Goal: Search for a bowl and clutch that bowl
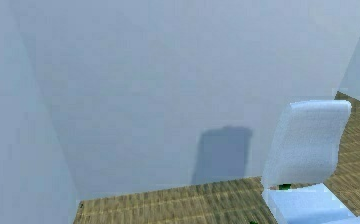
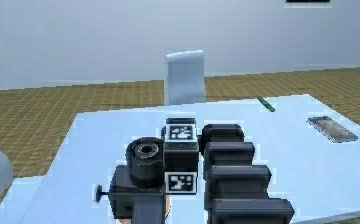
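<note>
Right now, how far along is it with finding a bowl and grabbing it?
Done: it stands beside a white table, with its arm out over the top.
In hand: grabbing the bowl. The gripper is at a round tan bowl on the tabletop. A thin green stick and a dark flat thing lie there, neither one a bowl.
Left: securing the grip on the bowl.

- I see a white chair, fwd view's right, wood floor.
- Arm side: pale table, second chair at far edge.
- On it: thin green stick, flat dark slab.
</note>
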You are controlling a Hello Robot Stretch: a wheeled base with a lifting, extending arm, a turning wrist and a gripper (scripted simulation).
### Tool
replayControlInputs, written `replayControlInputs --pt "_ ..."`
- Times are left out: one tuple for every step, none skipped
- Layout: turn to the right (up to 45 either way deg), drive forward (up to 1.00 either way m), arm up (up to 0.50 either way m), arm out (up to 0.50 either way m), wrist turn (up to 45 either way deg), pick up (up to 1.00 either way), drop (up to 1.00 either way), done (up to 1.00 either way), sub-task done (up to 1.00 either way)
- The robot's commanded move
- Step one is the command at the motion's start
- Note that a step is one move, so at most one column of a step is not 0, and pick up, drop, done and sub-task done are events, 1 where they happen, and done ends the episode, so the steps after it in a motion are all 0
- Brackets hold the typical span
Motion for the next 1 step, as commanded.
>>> replayControlInputs --pt "0.0 0.00 0.00 0.00 45.0 0.00 0.00 0.00 0.00"
